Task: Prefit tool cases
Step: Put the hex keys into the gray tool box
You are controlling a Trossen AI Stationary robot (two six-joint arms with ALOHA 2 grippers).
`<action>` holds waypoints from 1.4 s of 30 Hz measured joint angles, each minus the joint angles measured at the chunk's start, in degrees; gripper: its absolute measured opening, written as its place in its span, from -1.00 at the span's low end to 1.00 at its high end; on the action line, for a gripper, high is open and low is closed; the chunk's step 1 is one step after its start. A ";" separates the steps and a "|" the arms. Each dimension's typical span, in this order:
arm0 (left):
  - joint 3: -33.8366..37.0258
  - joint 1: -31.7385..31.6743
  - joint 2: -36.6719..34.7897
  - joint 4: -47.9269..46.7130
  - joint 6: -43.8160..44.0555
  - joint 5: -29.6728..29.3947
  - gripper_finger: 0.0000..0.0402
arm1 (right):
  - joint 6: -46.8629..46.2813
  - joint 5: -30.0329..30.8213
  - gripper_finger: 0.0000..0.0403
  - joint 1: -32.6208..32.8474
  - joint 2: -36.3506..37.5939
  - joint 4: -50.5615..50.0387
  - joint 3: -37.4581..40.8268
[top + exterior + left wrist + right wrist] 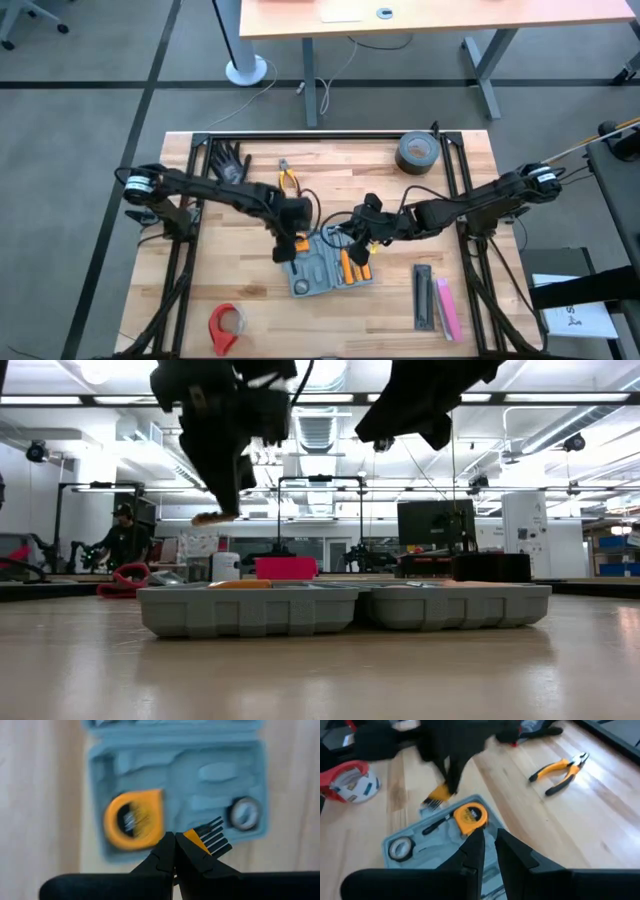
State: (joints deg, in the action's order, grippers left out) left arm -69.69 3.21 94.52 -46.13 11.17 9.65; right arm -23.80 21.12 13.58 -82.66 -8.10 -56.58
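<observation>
1. Looking down from the high view, you see the open blue-grey tool case (325,265) lying on the wooden table (250,300), near the middle toward the front edge, its grey tray facing up.
2. Your left gripper (175,851) hangs above the case's left half, fingers pinched together on a small orange set of hex keys (207,840), whose dark keys fan out past the fingertips.
3. In the low view that same set (212,517) shows clear of the case, held in the air.
4. Your right gripper (489,842) hovers over the case's right half; its fingers stand a narrow gap apart with nothing visible between them.
5. A yellow tape measure (470,817) and a small grey roll of tape (400,848) already sit in the tray's slots.
6. Yellow-handled pliers (290,179) lie on the table behind the case, beside a black glove (229,162).
7. A roll of grey duct tape (418,152) sits at the back right, a red tape dispenser (226,325) at the front left, and a black bar (423,296) with a pink bar (447,308) at the front right.
</observation>
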 joint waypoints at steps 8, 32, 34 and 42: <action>0.00 6.61 3.59 7.95 -2.68 0.03 -1.00 | 0.80 1.44 -0.84 -0.28 0.66 0.02 -0.02; 0.02 9.40 9.22 10.14 -12.28 -4.59 -1.00 | -2.39 1.42 -0.84 -0.21 0.60 0.37 -0.02; 0.02 9.39 9.22 10.14 -12.62 -4.61 -1.00 | -2.39 1.42 -0.84 -0.21 0.57 0.44 -0.02; 0.07 9.37 9.22 10.10 -13.45 -4.62 -1.00 | -2.46 1.32 -0.84 -0.21 0.49 0.72 -0.02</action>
State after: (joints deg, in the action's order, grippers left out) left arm -69.63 12.58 103.74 -36.02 -2.28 5.03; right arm -26.26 22.44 13.37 -82.17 -7.38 -56.60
